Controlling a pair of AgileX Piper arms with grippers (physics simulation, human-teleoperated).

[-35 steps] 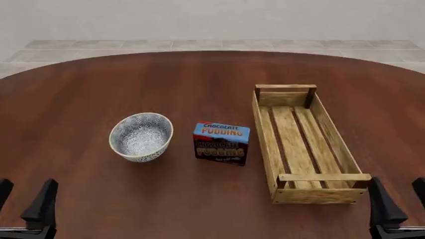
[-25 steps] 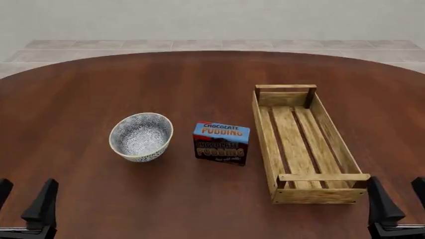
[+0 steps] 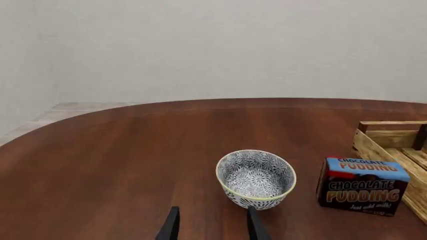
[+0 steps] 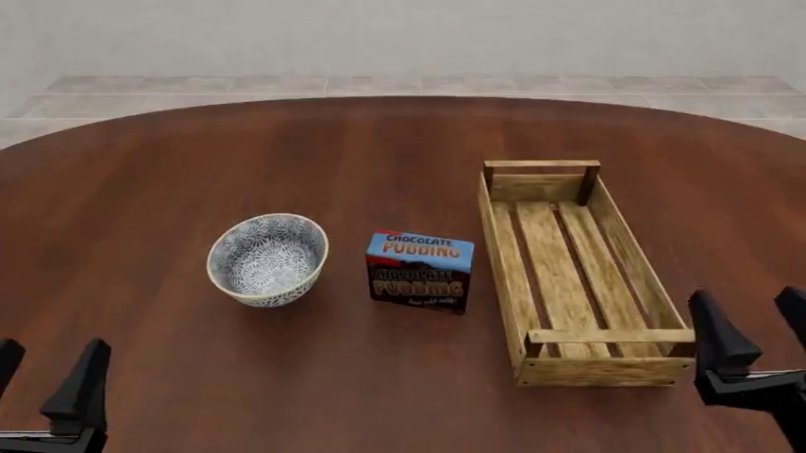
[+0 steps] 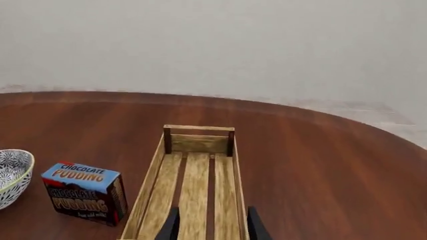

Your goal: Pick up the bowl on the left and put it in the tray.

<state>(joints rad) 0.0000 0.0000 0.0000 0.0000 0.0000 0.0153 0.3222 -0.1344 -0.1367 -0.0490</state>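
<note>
1. Brown wood table [image 4: 377, 142], round edge, fills the front view; pale wall and tiled floor behind it.
2. Bowl [image 4: 267, 259] sits upright on the table, left of centre, floral pattern inside, cream rim. Nothing in it, nothing touching it.
3. Pudding box [image 4: 420, 272] stands just right of the bowl, a small gap between them, blue top, dark front with orange letters.
4. Tray [image 4: 497, 241] lies right of the box, long side running away from me, slatted bottom bare. Box is near its left wall, not touching.
5. My left gripper [image 4: 45, 382] is at the bottom left corner of the front view, low, on my side of the bowl and well apart from it. Its 2 fingers are spread with a clear gap, holding nothing.
6. Left wrist view: bowl [image 3: 256, 178] is just past my fingertips [image 3: 172, 226], slightly off to one side of the gap; box [image 3: 361, 185] and a corner of the tray [image 3: 393, 134] beside it.
7. My right gripper [image 4: 750, 330] is at the bottom right, just beside the tray's near right corner, fingers apart, holding nothing.
8. Right wrist view: my fingers [image 5: 252, 226] point along the tray [image 5: 199, 131]; box [image 5: 83, 198] and the bowl's edge [image 5: 13, 176] off to the side.
</note>
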